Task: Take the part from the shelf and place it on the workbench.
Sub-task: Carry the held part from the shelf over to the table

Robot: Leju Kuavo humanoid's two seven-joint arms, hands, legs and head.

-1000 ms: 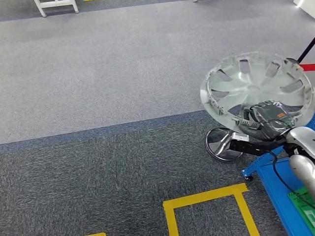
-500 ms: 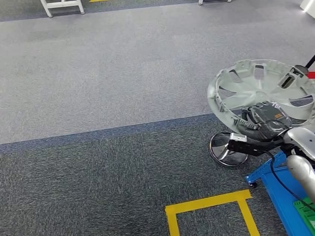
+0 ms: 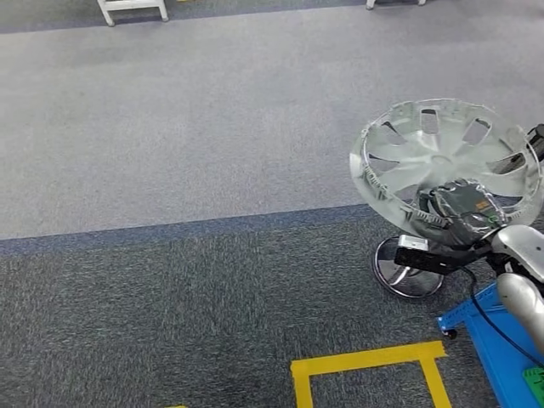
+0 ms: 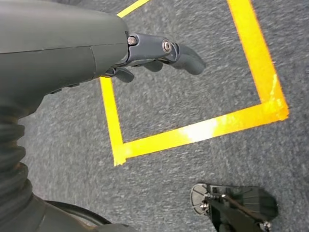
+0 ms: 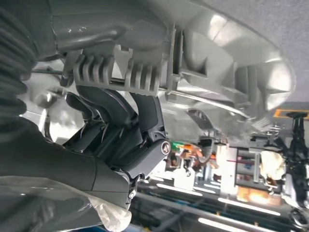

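Grey carpet [image 3: 192,127] spreads across the head view, paler in the far band and darker in the near one, with a dark blue stripe [image 3: 186,228] dividing them. White furniture legs [image 3: 132,10] stand at the far edge of the carpet. Yellow floor tape [image 3: 369,361] marks out a square on the dark band, and the left wrist view shows it on the carpet beyond the fingers [image 4: 182,55] of the left hand [image 4: 120,53]. Those fingers are stretched out and apart, with nothing between them.

At the right of the head view the part [image 3: 443,157], a silver plastic wheel cover with spoke-like openings, is carried in the air above the carpet, roughly level and slightly tilted. The right hand [image 3: 463,211], wrapped in clear film, grips it at the near rim from above. In the right wrist view the dark fingers [image 5: 146,116] curl against the ribbed inner edge of the part [image 5: 204,63], closed on it. Below the fingers and the rim, a round chrome base [image 3: 409,268] rests on the carpet. A blue frame [image 3: 497,340] lies near it at the corner, with a black cable [image 3: 481,310] running over it.
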